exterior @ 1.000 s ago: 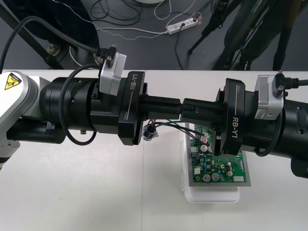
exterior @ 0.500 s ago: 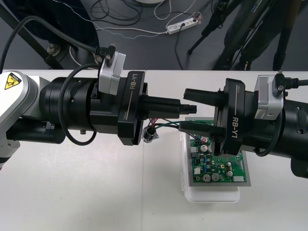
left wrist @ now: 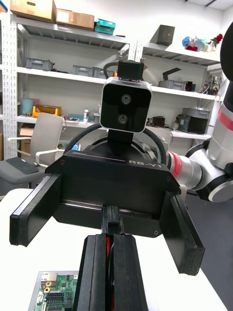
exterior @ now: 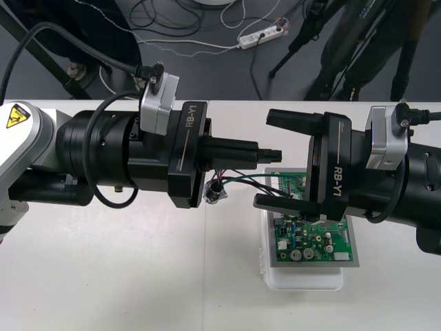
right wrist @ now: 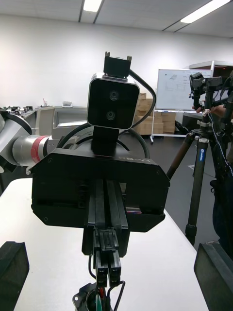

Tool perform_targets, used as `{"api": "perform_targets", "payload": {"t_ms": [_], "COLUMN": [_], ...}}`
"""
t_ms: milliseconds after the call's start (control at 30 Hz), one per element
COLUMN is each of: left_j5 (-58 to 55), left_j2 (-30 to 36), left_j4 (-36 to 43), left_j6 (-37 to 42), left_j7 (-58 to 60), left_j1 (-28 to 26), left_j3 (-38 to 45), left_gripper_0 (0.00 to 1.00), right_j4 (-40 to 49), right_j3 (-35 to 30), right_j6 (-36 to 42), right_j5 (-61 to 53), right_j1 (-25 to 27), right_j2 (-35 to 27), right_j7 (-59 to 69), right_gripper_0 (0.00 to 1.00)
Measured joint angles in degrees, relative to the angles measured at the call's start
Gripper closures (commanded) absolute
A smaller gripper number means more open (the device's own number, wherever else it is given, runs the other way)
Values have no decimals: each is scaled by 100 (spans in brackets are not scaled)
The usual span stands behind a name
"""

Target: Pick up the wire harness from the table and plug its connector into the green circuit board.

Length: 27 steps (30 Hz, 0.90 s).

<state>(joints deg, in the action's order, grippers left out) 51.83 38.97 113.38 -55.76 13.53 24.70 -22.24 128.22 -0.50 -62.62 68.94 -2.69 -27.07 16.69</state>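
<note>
L gripper (exterior: pixel 275 151) is clamping shut on harness (exterior: pixel 231 178) above table; socket + wires are dangling beside board (exterior: pixel 310 238). R gripper (exterior: pixel 264 160) is standing wide apart around L's tips. Risk: R closing on wires, not plug, and yanking harness loose.

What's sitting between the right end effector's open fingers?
The left end effector, shut on the thin red, black and green wire harness; the front and right wrist views both show it.
</note>
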Motion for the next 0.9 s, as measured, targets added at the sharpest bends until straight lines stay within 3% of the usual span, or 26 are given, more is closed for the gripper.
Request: {"api": "perform_targets", "payload": {"t_ms": [900], "left_j5": [-153], "left_j2": [82], "left_j4": [0], "left_j6": [0], "left_j7": [0], "left_j1": [0], "left_j3": [0], "left_gripper_0": [100], "right_j4": [-71], "right_j3": [-539], "right_j6": [-500], "right_j5": [-1], "right_j1": [0], "right_j2": [-44], "right_j7": [-233], "right_gripper_0": [0]}}
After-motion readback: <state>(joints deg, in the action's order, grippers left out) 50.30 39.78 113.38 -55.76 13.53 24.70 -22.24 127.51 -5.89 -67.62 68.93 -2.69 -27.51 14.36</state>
